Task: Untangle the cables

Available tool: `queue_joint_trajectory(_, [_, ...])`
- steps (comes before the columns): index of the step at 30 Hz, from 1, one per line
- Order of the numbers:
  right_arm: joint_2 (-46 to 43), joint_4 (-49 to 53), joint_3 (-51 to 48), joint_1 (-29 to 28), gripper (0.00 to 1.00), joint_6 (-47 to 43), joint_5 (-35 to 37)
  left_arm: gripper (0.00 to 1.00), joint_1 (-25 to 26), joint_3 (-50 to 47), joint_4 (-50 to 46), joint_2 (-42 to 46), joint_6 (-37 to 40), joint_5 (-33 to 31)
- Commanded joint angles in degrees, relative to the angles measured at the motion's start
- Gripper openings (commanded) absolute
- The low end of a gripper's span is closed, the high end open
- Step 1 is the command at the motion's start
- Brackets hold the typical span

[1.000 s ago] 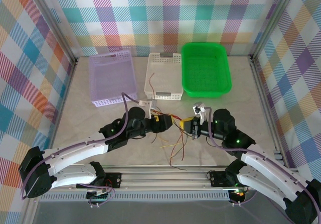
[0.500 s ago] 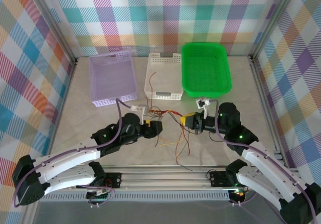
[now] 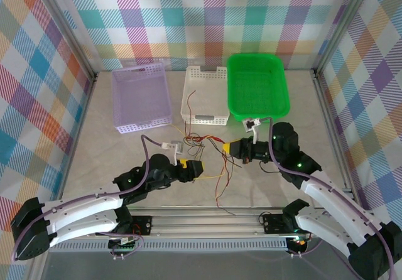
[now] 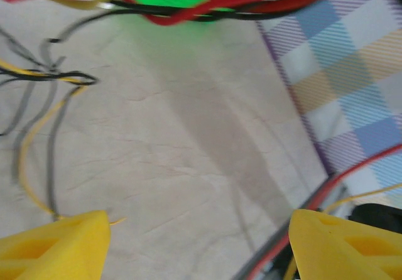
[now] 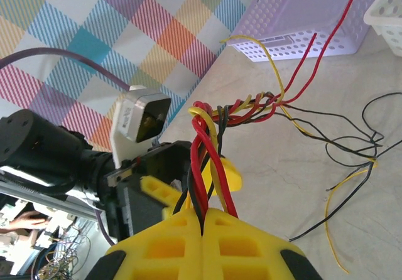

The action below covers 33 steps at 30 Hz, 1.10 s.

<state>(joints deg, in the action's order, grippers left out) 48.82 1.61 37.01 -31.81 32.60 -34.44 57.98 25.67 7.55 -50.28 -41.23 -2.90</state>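
Plaid walls (image 3: pixel 38 73) box in the table (image 3: pixel 94 148), which lies bare at centre left and centre right of the overhead frame. A lilac basket (image 3: pixel 141 98), white basket (image 3: pixel 204 95) and green basket (image 3: pixel 257 85) line its upper edge. Right wrist view shows the right end effector (image 5: pixel 204 220) clamped on the twisted cables (image 5: pixel 207 135). Left wrist view shows the left end effector (image 4: pixel 201 242) spread wide, with cables crossing that frame's top.
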Motion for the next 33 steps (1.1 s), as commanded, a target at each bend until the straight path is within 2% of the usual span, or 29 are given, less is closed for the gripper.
queue_joint_trajectory(1, [1.3, -1.0, 2.2, 0.2, 0.00, 1.9, -2.2, 0.75, 2.5, 1.0, 9.0, 0.2, -2.8, 0.8])
queue_joint_trajectory(5, [1.1, -1.6, 1.5, 0.3, 0.00, 1.2, -3.5, 0.75, 3.7, 4.1, 4.2, 0.4, -1.4, -3.0])
queue_joint_trajectory(9, [-0.8, -1.8, 0.4, 0.2, 0.00, 0.1, -6.1, 0.75, 3.7, 5.7, -6.8, 5.4, 0.1, -14.5])
queue_joint_trajectory(11, [-2.1, -1.7, -0.1, 0.3, 0.00, -0.4, -7.5, 0.79, 3.5, 6.4, -11.6, 7.5, 1.6, -19.6])
queue_joint_trajectory(14, [-2.9, -1.5, -0.2, 0.3, 0.00, -0.9, -9.7, 0.82, 2.5, 7.9, -15.9, 8.5, 5.1, -22.1])
queue_joint_trajectory(19, [-2.6, -3.9, -0.6, 0.3, 0.00, 0.2, -14.6, 0.83, 0.4, 9.8, -18.3, 6.6, 9.4, -20.2])
queue_joint_trajectory(22, [-2.7, -4.8, -0.8, 0.3, 0.00, 0.2, -16.2, 0.91, -1.7, 10.8, -19.9, 5.7, 9.3, -18.8])
queue_joint_trajectory(28, [-2.5, -6.4, -0.9, 0.3, 0.00, -0.7, -18.8, 0.98, -6.9, 10.8, -17.7, 3.4, 5.1, -9.2])
queue_joint_trajectory(33, [-2.1, -9.1, -1.4, 0.3, 0.00, -0.1, -20.5, 0.94, -7.7, 9.8, -10.1, -0.7, 3.8, 1.8])
